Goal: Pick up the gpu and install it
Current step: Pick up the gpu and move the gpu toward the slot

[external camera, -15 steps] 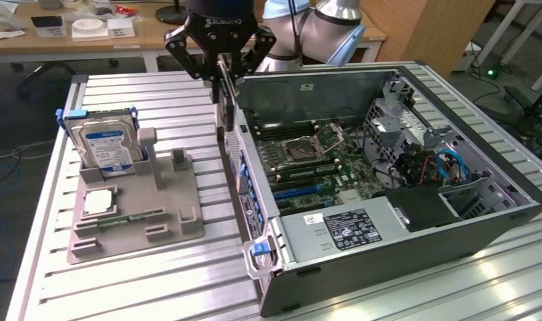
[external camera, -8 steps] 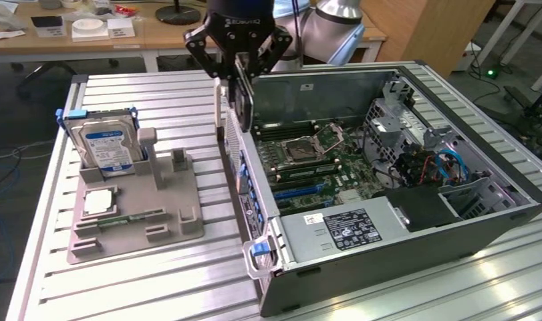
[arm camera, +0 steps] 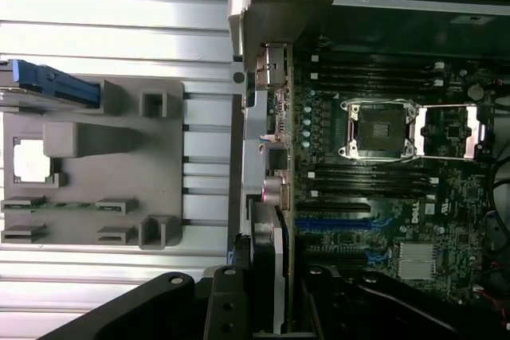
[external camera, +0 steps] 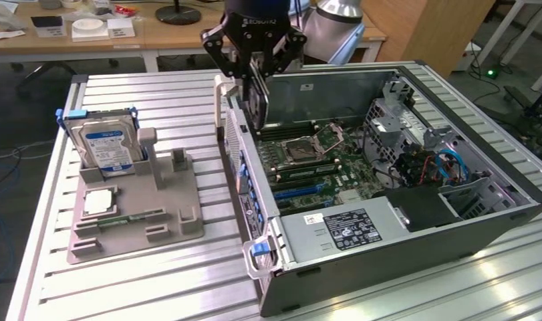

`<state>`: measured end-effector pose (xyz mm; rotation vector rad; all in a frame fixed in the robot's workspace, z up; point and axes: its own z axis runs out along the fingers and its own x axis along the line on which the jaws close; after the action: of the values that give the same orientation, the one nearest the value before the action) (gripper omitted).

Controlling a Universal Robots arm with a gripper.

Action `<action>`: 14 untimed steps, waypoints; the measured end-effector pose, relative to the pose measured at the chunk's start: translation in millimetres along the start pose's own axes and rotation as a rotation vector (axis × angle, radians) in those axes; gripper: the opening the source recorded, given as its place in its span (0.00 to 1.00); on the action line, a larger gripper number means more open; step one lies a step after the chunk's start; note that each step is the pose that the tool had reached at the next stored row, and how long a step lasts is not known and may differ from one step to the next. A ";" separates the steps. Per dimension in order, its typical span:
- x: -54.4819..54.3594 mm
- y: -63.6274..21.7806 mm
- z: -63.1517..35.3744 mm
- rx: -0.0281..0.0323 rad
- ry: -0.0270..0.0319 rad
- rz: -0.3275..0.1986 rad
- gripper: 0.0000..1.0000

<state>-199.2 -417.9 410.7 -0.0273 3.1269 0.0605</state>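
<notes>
**Gpu (external camera: 256,100) held on edge over the open case (external camera: 414,247)**

I see the black claw (external camera: 252,72) partly closed and clamped on the thin, dark, flat rectangular gpu. The card hangs on edge just inside one wall of the open grey metal computer case, raised above the green motherboard (external camera: 342,160). On the ribbed aluminium desk (external camera: 164,287), a grey plastic holder tray (external camera: 155,200) carries a silver hard drive with a blue-white label (external camera: 105,147).

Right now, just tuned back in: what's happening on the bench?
The arm's black gripper is shut on the gpu, a thin flat dark card, holding it upright over the open grey computer case, above the green motherboard near the case's wall at the exterior view's left. It is not yet seated. The silver hard drive with blue-white label stands in the grey holder.
</notes>
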 end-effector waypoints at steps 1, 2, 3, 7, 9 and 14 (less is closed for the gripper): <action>-1.8 0.0 0.1 0.0000 0.0000 0.000 0.28; -3.8 0.0 0.1 0.0000 0.0000 0.000 0.28; -5.5 -0.1 0.1 0.0000 0.0000 0.000 0.28; -13.0 -0.2 0.2 0.0000 0.0000 0.000 0.28; -25.0 -0.4 0.4 0.0000 0.0000 0.000 0.28; -53.2 -0.9 1.0 0.0000 0.0001 0.000 0.28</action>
<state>-146.0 -417.9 410.5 -0.0274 3.1269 0.0605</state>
